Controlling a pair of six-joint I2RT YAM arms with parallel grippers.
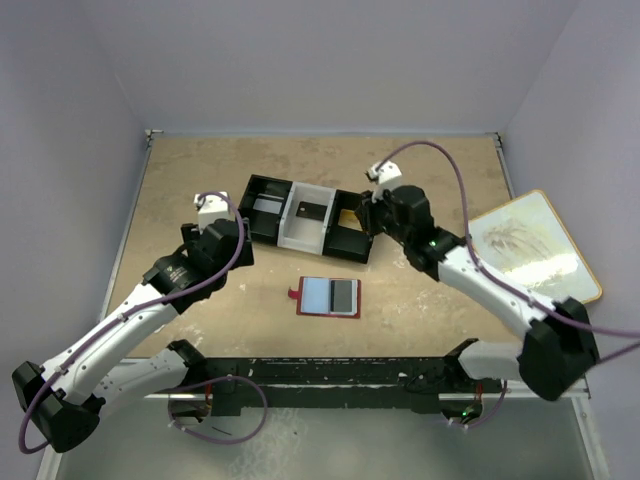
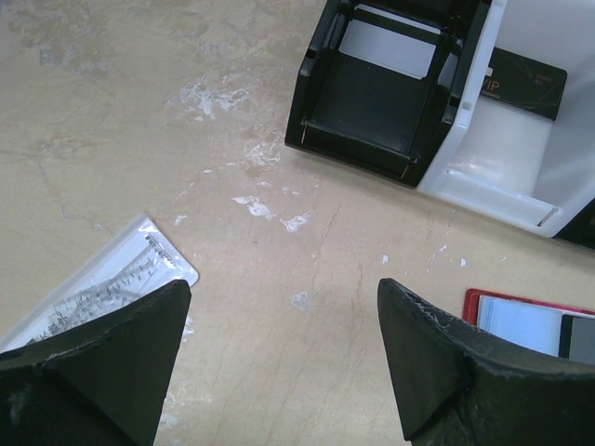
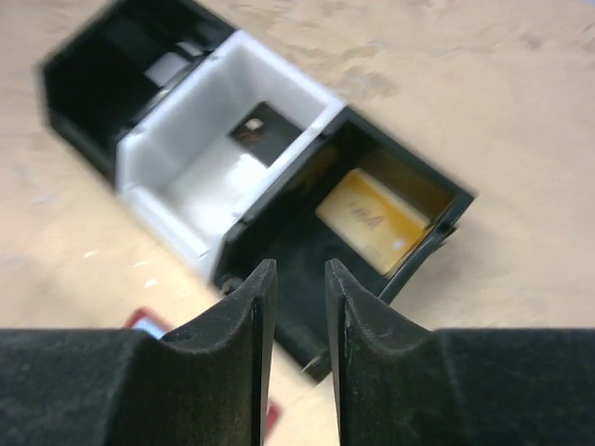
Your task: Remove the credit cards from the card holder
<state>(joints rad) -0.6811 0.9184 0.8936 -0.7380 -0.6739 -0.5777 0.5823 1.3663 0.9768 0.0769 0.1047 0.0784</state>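
Observation:
The red card holder [image 1: 328, 297] lies open on the table, its left panel pale blue and a dark credit card [image 1: 344, 295] in its right half. One corner of the holder [image 2: 525, 321] shows in the left wrist view. Three more credit cards lie in the three-compartment tray [image 1: 290, 235]: a yellow one [image 3: 372, 218], a dark one [image 3: 265, 130] and a white one [image 2: 390, 46]. My right gripper [image 3: 299, 269] hovers over the tray's right black compartment, its jaws a narrow gap apart with nothing between them. My left gripper [image 2: 284, 288] stands wide open and empty over bare table, left of the holder.
A clear crinkly plastic packet [image 2: 102, 283] lies under my left gripper's left finger. A cream board with a drawing [image 1: 525, 245] rests at the table's right edge. Grey walls close in the table at the back and on both sides.

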